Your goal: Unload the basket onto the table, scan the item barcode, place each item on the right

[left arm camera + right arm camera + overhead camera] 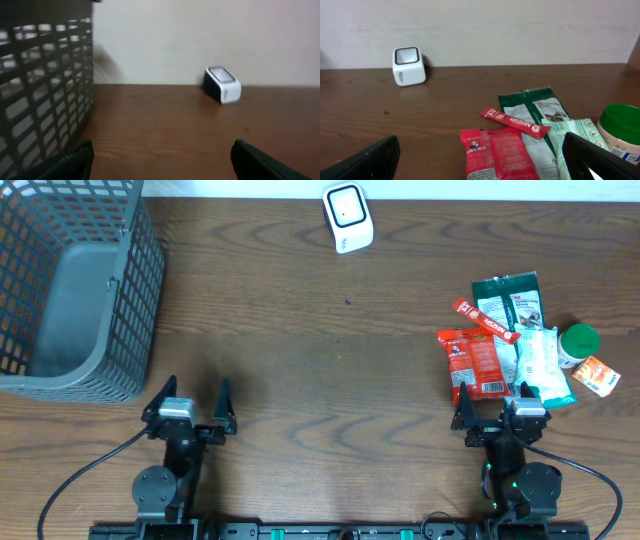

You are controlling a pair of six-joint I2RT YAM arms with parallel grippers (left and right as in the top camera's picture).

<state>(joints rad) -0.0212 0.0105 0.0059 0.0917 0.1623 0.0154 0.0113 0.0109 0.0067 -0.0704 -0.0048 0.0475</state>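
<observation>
Both tools are released and hold nothing. The left gripper (193, 402) stands wide at the lower left of the overhead frame. The right gripper (495, 410) stands wide at the lower right, just below the pile of items. The scanner (348, 218) sits at the top centre, well apart from the pile, and the basket (70, 290) fills the upper left.

Nearest the right gripper lies the red packet (476, 362), with a sachet (485, 320) at its top edge and a white pouch (540, 365) against its right side. The likeliest trouble is a grab that takes two items at once, because they overlap, or one that drags the sachet along. The packets lie flat, so the fingers may skid over the foil without getting a hold. The red packet's barcode faces up, but a packet presented the wrong way round would not scan. The jar (578, 340) at the right edge could be knocked and roll.
</observation>
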